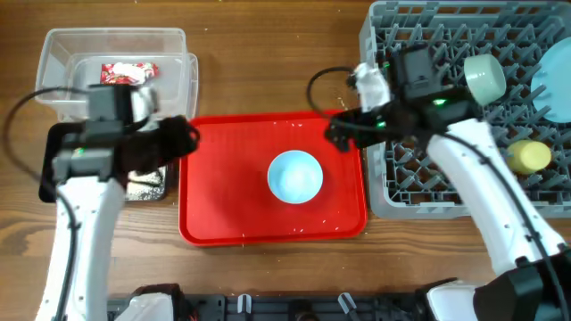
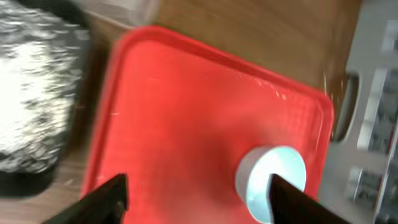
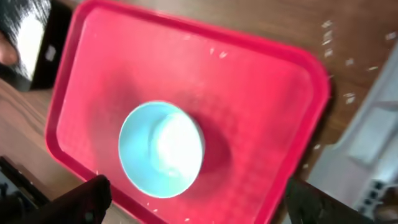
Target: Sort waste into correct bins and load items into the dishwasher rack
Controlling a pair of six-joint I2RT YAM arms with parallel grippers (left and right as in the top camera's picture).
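You are hovering the right gripper (image 3: 205, 202), jaws spread wide, over the red tray (image 1: 205, 223) near the pale-blue bowl (image 1: 295, 176) sitting at its middle; the left gripper (image 2: 199, 199) is gaping empty too. Be straddling one rim wall, not the whole bowl, before lifting toward free pegs in the dishwasher rack (image 1: 410, 178).

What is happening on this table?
A red tray is being cleared. The left gripper and right gripper hover at its edges, fingers open and empty. A pale blue bowl sits on the tray. The rack holds a green bowl, a yellow cup and a blue plate. A wrapper lies in the clear tub.
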